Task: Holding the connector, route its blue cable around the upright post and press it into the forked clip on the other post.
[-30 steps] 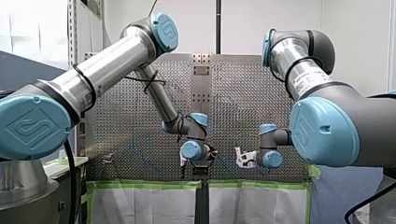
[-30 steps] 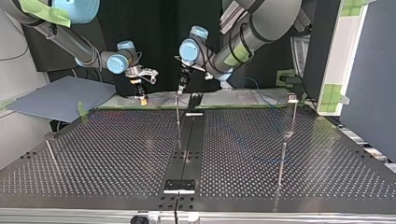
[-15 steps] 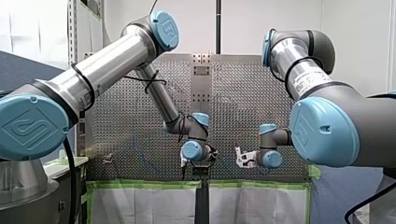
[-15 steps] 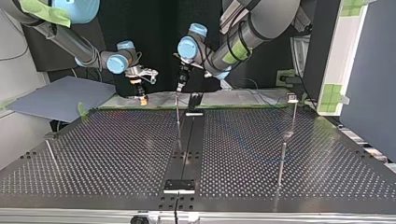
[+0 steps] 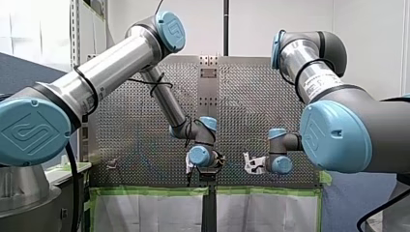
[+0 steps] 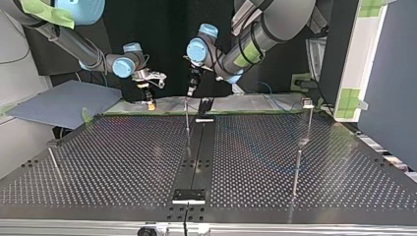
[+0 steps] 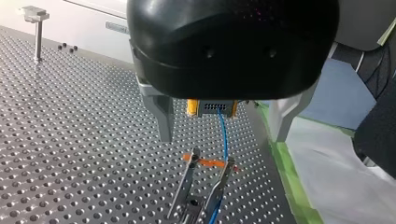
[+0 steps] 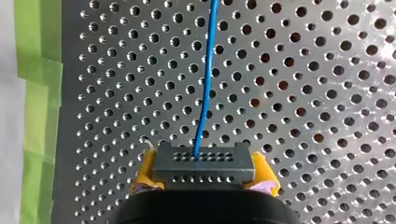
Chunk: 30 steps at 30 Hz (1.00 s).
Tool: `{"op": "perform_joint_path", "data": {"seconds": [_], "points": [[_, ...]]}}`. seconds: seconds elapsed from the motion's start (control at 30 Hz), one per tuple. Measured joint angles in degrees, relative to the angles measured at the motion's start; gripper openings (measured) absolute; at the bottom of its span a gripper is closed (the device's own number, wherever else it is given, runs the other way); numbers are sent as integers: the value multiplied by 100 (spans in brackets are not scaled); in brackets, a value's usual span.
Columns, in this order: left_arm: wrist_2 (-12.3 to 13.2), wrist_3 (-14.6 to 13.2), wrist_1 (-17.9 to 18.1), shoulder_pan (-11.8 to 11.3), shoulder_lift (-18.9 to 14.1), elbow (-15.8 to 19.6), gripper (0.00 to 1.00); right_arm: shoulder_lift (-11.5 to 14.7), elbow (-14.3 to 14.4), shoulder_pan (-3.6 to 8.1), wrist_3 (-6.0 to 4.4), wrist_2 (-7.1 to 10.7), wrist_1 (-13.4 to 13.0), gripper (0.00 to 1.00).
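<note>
1. I judge this to be the last stretch: bringing the blue cable [image 8: 206,93] to the forked clip [image 7: 187,179]. These views do not show me whether the cable has rounded the upright post.
2. My right claw [image 8: 204,179] pinches the grey connector [image 8: 204,161] between its yellow pads [image 8: 145,172]. The cable leaves the connector's face at 12 o'clock, straight ahead of the claw, over the perforated table [image 8: 327,93].
3. My left claw [image 7: 222,137] is spread wide, with nothing gripped between its metal fingers [image 7: 163,116]. In the top view it hangs above the clip's thin post [image 6: 187,118], which stands at its 6 o'clock. My right claw sits at its 9 o'clock, near but apart.
4. In the left wrist view the connector shows ahead of the left claw, between the spread fingers. The cable drops from it toward 6 o'clock and runs close along one prong of the clip. It lies outside the two prongs, so it is not yet seated.
5. The next move, as I judge it, calls for a firm pinch on the connector and a taut line. The cable then goes down into the fork's slot, with the left claw free to guide or press it. The prongs are narrow and the cable thin, so alignment must be fine. Too hard a pull could slip the connector or bend the post.
</note>
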<state>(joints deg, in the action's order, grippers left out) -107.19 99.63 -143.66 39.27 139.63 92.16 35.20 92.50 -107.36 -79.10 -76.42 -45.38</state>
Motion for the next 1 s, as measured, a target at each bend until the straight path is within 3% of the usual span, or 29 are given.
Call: {"op": "perform_joint_path", "data": {"seconds": [0.43, 0.63, 0.8, 1.0], "points": [[-579, -111, -50, 222, -2, 86, 100, 1, 117, -36, 594, -120, 601, 0], [-841, -118, -45, 219, -3, 219, 100, 2, 323, -50, 746, -94, 598, 0], [-890, -116, -34, 201, -3, 260, 100, 3, 474, -65, 810, -34, 506, 0], [-871, -112, -32, 196, -3, 263, 100, 18, 510, -109, 1043, 101, 651, 0]]}}
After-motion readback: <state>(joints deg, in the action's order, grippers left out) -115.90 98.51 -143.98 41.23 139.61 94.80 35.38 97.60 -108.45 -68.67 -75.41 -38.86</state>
